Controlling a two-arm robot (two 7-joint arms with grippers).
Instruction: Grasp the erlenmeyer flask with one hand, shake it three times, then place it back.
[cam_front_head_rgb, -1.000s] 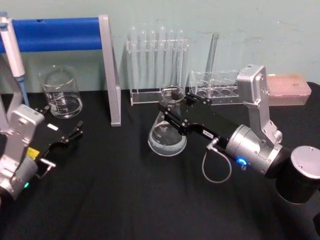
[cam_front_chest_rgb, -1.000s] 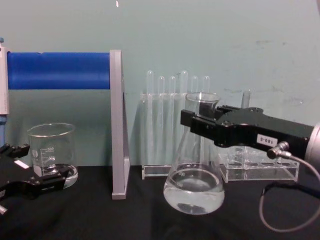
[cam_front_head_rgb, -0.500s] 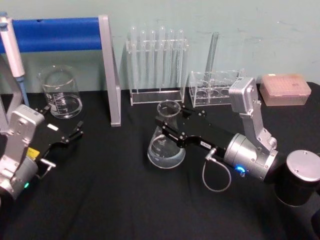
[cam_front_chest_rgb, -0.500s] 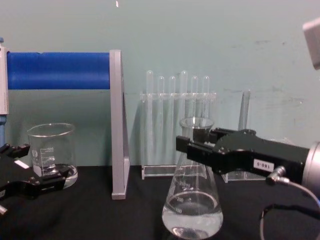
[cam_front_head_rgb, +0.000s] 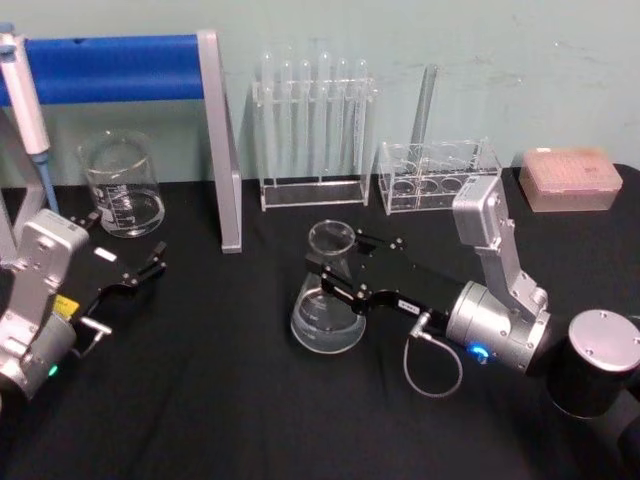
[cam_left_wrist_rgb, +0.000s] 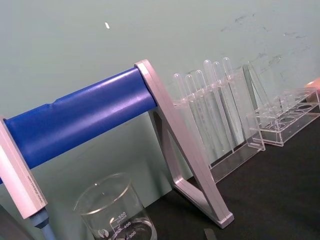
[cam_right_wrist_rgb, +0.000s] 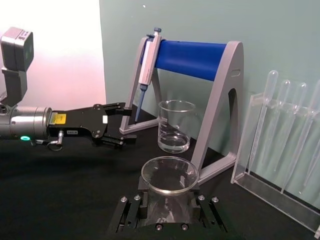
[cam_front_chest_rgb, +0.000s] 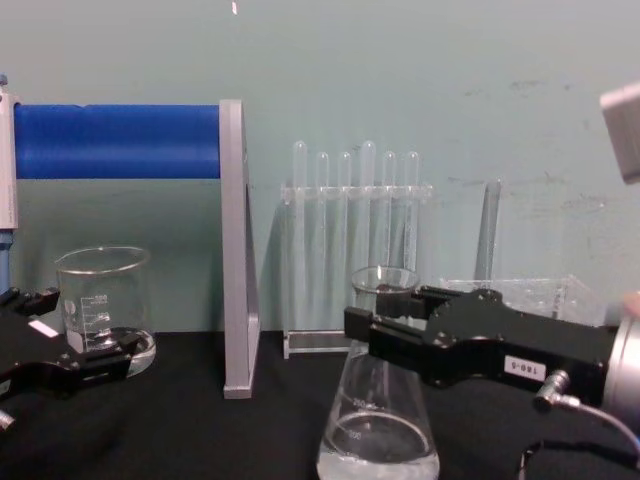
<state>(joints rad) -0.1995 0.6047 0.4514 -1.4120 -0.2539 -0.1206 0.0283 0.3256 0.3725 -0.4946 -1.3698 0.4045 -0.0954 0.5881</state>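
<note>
A: Right gripper (cam_front_head_rgb: 326, 270)?
B: Comes in from the right. Jaws pinch the erlenmeyer flask (cam_front_head_rgb: 325, 325) at the neck, just under the flared rim. The flask is upright, with clear liquid in the base.
A: Flask location?
B: Middle of the black table (cam_front_head_rgb: 220, 400), in front of the test tube rack (cam_front_head_rgb: 312, 130) and well apart from it. Base is on the table or just above it, can't tell which.
A: Left gripper (cam_front_head_rgb: 138, 272)?
B: Parked at the left edge, low over the table, jaws spread and empty. It's near the beaker (cam_front_head_rgb: 122, 188), not touching. The beaker stands under the blue-barred stand (cam_front_head_rgb: 110, 68).
</note>
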